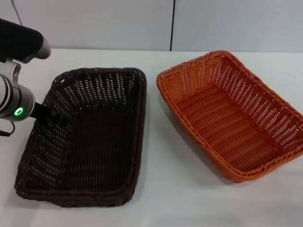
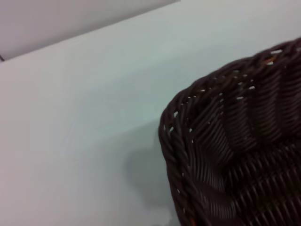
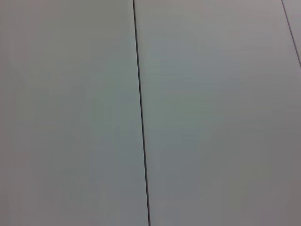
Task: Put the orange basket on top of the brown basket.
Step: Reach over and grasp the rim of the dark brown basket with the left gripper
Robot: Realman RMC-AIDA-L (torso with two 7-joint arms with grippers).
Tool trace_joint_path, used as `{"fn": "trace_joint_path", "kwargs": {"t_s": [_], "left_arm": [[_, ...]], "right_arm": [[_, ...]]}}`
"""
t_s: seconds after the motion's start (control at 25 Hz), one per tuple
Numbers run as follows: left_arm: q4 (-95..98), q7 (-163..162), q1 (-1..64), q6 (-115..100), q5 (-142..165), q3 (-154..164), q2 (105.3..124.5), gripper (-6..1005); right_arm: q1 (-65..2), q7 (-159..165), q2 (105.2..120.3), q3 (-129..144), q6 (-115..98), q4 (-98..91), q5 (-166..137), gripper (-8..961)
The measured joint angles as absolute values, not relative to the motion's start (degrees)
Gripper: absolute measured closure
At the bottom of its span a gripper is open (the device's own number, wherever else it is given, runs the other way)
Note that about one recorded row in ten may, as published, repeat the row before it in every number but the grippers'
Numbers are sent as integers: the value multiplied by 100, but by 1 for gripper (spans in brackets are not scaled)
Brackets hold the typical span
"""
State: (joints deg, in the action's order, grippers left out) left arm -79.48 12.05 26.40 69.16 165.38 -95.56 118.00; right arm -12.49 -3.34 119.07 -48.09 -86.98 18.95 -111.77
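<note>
The brown basket (image 1: 90, 137) sits on the white table at the left of the head view, its long side running away from me. The orange basket (image 1: 229, 113) sits to its right, apart from it and turned at an angle. My left gripper (image 1: 53, 116) is at the brown basket's left wall, reaching over the rim; its dark fingers blend with the weave. The left wrist view shows a corner of the brown basket (image 2: 235, 146) close up. The right gripper is out of view.
The white table (image 1: 156, 189) lies under both baskets, with a bare strip between them and in front. A pale wall with a dark vertical seam (image 1: 173, 23) stands behind the table. The right wrist view shows only a pale panelled surface (image 3: 211, 113).
</note>
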Motion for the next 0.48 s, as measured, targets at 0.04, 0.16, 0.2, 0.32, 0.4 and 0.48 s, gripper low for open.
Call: {"fn": "trace_joint_path", "kwargs": {"t_s": [0.04, 0.16, 0.2, 0.32, 0.4, 0.48], "left_arm": [[-7960, 1254, 2652, 6913, 16533, -9558, 11798, 408], [-7964, 1478, 2689, 6910, 16512, -9614, 11792, 481], [-7964, 1601, 2708, 6912, 16501, -9653, 11792, 496], [-7969, 1915, 2757, 6930, 16472, -9751, 11791, 543], [-7983, 2279, 2806, 6950, 16393, -9851, 11788, 575], [-7997, 2615, 2855, 6987, 16285, -9980, 11782, 608]], "right_arm": [[-1267, -334, 11907, -4815, -8691, 1877, -11173, 223], [-1323, -334, 11908, -4823, -8660, 1827, -11168, 223], [-1340, -334, 11909, -4824, -8654, 1821, -11167, 223], [-1374, -334, 11909, -4830, -8640, 1810, -11165, 223], [-1388, -333, 11909, -4841, -8640, 1810, -11164, 223], [-1397, -334, 11910, -4868, -8639, 1810, -11162, 223]]}}
